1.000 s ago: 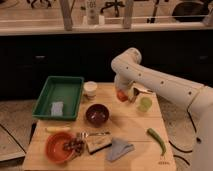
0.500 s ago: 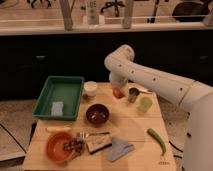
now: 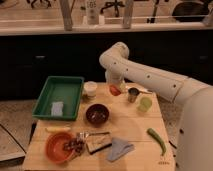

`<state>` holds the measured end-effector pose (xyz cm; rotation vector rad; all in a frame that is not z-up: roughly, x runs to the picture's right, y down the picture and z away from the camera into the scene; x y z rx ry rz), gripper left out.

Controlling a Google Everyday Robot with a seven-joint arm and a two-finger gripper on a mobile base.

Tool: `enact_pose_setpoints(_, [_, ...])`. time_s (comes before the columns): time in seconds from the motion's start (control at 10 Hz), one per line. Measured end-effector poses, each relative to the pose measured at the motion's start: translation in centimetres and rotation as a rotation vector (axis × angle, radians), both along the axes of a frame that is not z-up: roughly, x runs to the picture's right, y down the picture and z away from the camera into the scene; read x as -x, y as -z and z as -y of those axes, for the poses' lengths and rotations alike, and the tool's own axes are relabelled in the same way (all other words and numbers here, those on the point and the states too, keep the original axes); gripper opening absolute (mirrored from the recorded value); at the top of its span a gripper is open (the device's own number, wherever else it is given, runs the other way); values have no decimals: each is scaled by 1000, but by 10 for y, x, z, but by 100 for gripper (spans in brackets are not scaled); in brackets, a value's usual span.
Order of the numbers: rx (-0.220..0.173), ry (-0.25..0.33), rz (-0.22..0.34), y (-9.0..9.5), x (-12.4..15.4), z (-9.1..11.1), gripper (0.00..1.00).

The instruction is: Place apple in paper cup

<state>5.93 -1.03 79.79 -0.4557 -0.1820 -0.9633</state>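
Observation:
The small orange-red apple hangs well above the back of the wooden table, and my gripper is shut on it from above at the end of the white arm. The short white paper cup stands upright a little to the left of the apple, beside the green tray. Apple and cup are apart, with a narrow gap of table between them. The arm's wrist hides most of the fingers.
A green tray holding a pale sponge sits at the left. A shiny metal cup and a light green cup stand right of the apple. In front lie a dark bowl, an orange bowl, a grey cloth and a long green vegetable.
The arm has carried the apple leftward and slightly back, away from the metal cup and closer to the paper cup. Nothing else on the table moved.

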Motion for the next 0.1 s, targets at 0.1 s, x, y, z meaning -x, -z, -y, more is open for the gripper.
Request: enact_pose_setpoints(0.1, [-4, 10, 4, -1, 5, 3, 5])
